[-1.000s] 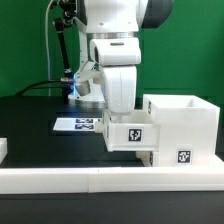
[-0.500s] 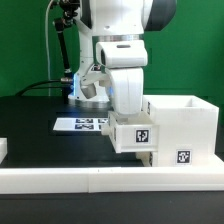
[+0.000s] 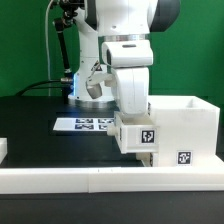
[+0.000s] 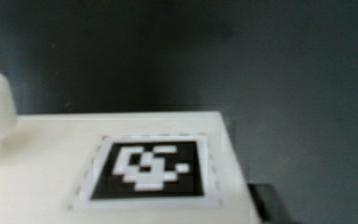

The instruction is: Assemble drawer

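Note:
My gripper [image 3: 133, 119] is shut on a small white drawer tray [image 3: 136, 136] with a square tag on its front. It holds the tray just above the second tray, partly slid into the side of the large white shell [image 3: 187, 122] that faces the exterior view's left. The shell stands at the exterior view's right and bears a tag [image 3: 183, 156] low on its front. In the wrist view the tray's tagged face [image 4: 149, 168] fills most of the lower half of the frame, and one dark fingertip [image 4: 270, 203] shows at its edge. The other fingertip is hidden. The second tray shows below the held one.
The marker board [image 3: 85, 125] lies flat on the dark table behind the held tray. A low white border rail [image 3: 90, 181] runs along the front edge. A small white piece [image 3: 3, 150] shows at the exterior view's left edge.
The arm has carried the small tray toward the exterior view's right, sliding it further into the large shell.

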You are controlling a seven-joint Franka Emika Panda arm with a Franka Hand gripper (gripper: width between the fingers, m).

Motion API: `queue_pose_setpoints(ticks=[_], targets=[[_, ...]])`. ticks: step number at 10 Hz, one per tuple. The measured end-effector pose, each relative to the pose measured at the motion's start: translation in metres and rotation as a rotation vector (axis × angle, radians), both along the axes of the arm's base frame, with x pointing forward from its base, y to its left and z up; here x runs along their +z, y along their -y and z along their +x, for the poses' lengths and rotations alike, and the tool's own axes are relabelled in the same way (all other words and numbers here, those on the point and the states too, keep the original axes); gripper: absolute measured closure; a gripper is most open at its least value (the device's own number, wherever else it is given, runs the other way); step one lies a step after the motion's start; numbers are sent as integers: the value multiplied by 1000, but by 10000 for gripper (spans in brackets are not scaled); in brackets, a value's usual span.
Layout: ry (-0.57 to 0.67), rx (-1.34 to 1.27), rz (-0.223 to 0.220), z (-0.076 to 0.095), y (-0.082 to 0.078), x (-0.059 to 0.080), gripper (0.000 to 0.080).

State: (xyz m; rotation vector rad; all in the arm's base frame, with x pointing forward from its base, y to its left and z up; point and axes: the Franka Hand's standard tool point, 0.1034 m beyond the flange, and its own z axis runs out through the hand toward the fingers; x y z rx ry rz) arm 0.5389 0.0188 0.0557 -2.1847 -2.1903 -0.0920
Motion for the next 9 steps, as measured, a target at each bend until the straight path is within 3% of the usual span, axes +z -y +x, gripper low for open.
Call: queue_pose_setpoints(ticks=[1, 3, 4, 5, 9], targets=[[-1, 0, 0, 0, 0, 0, 558], [-5, 0, 1, -1, 0, -3, 283], [-6, 0, 1, -1, 0, -2, 283], [-8, -2, -3, 0, 1, 3, 180], [-2, -11, -21, 10, 5, 32, 150]])
